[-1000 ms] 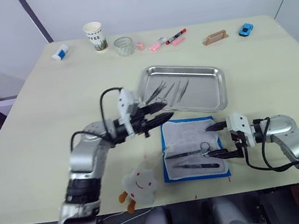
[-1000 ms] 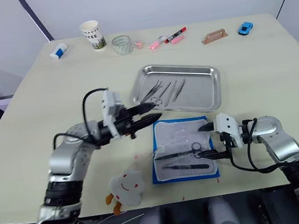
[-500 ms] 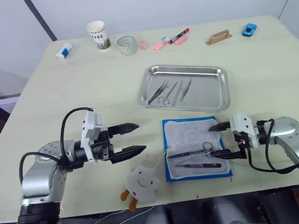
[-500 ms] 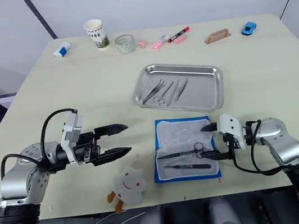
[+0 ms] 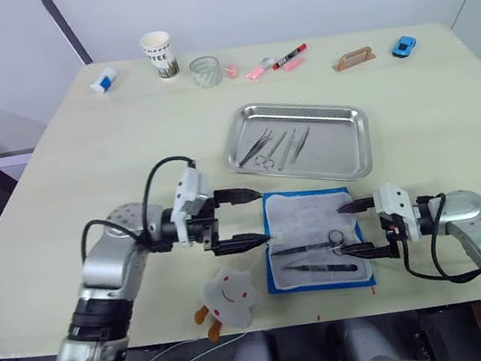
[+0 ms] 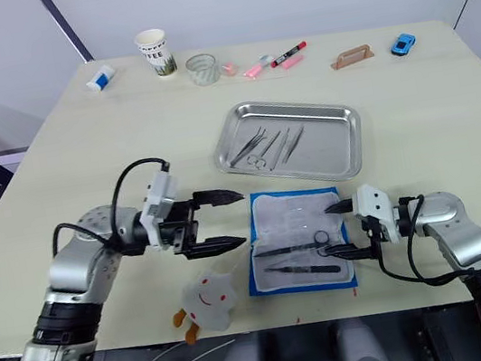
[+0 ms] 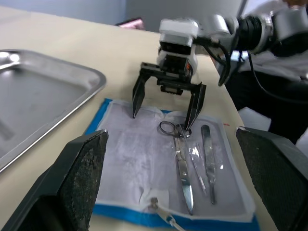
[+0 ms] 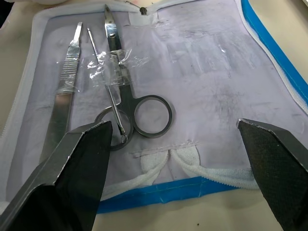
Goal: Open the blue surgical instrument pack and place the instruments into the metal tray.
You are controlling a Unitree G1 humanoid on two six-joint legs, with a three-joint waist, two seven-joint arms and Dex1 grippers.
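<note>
Pale tabletop: the pack (image 5: 315, 238) lies open just in front of the tray (image 5: 351, 137), scissors (image 8: 126, 91) and two slim tools on its lining. Our left gripper (image 5: 245, 218) and right gripper (image 5: 356, 231) flank it, both spread, empty. We judge the scissors thin, stiff, slippery; best pinched across the shank near the rings.

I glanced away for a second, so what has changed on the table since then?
The left gripper drew back from the metal tray to the left and opened, then came partway back and now hovers open beside the blue surgical instrument pack. The right gripper stayed open over the pack, and the instruments have not moved.
</note>
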